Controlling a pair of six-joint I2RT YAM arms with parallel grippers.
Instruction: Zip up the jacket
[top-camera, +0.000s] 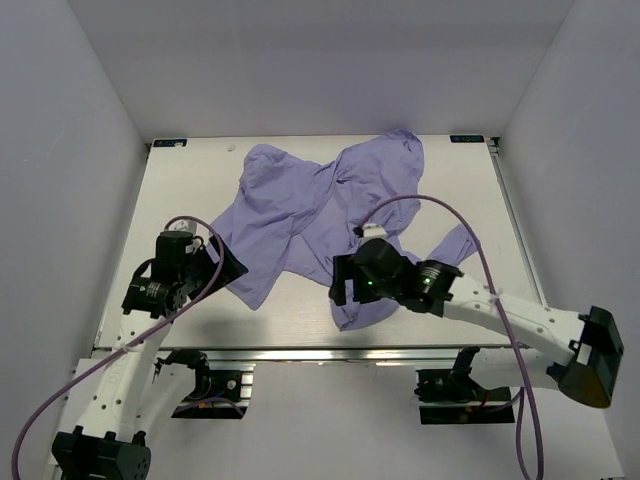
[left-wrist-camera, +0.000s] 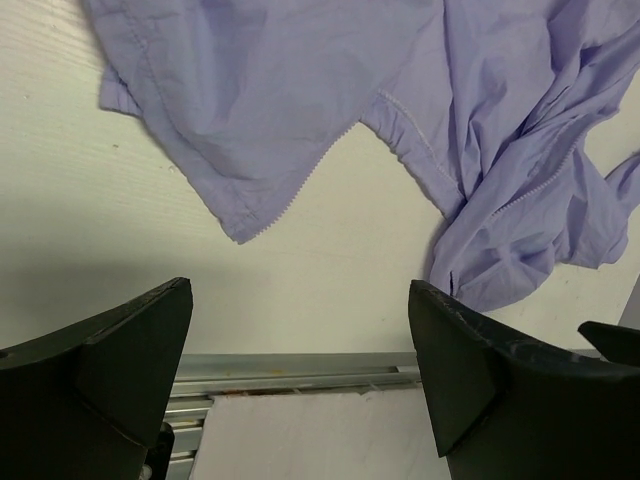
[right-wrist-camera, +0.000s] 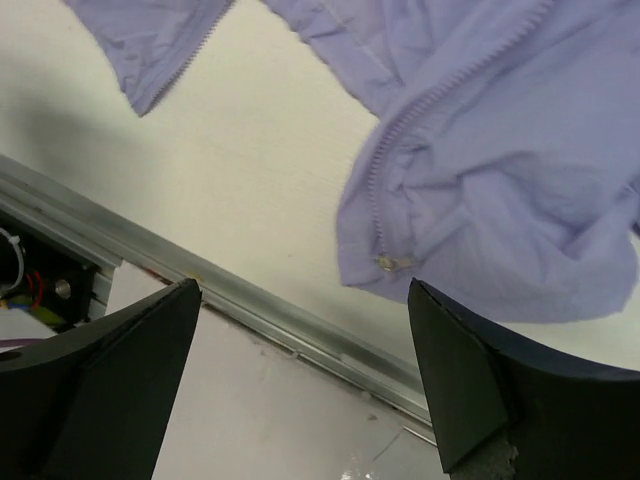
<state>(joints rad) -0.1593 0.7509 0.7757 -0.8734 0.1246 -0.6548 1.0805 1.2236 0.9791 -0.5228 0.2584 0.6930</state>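
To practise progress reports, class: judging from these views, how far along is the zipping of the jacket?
Done: nothing visible; the jacket lies crumpled on the table, its zipper edges apart. In hand: nothing; the left gripper and right gripper are open and empty, the right near the hem corner bearing the zipper end. Left: joining the edges and zipping up.

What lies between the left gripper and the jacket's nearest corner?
Only bare table separates the left gripper from the jacket, seen in the left wrist view.
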